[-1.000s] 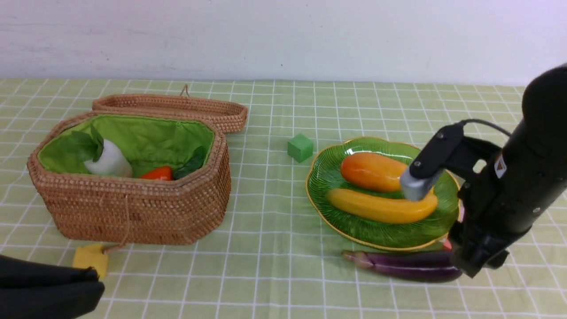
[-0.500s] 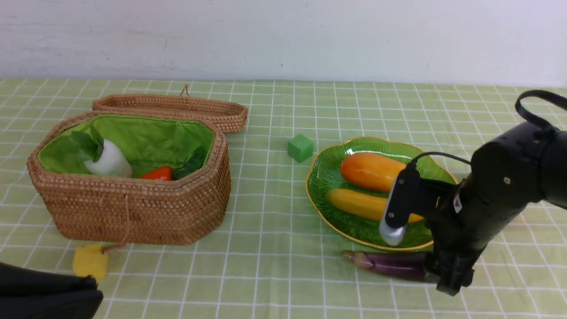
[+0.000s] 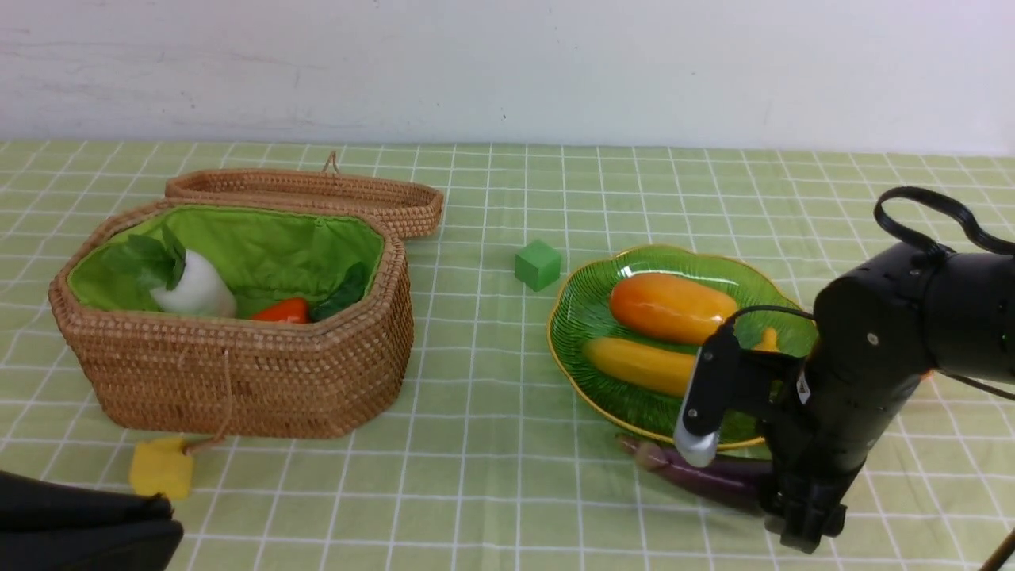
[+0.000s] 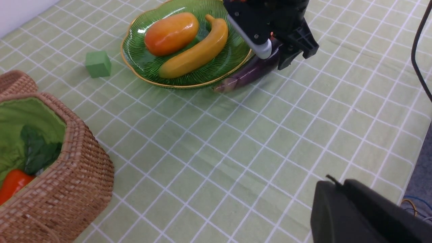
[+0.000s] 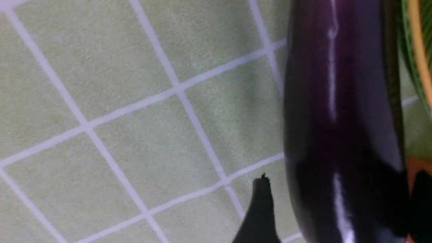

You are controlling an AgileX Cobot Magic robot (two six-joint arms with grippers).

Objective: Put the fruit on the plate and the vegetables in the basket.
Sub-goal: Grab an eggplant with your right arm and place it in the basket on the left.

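Jaws of the right gripper [image 3: 802, 530] look spread, straddling the eggplant [image 3: 702, 474] near its three o'clock end, with a small gap on one side. It lies on the table [image 3: 492, 476] at the plate's [image 3: 583, 321] six o'clock edge, long axis roughly nine-to-three.

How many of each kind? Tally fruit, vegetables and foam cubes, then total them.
Fruit: 2 (mango, banana)
Vegetables: 3 (radish, red pepper, eggplant)
Foam cubes: 2 (green cube, yellow cube)
Total: 7 plainly visible; the right arm may hide more.
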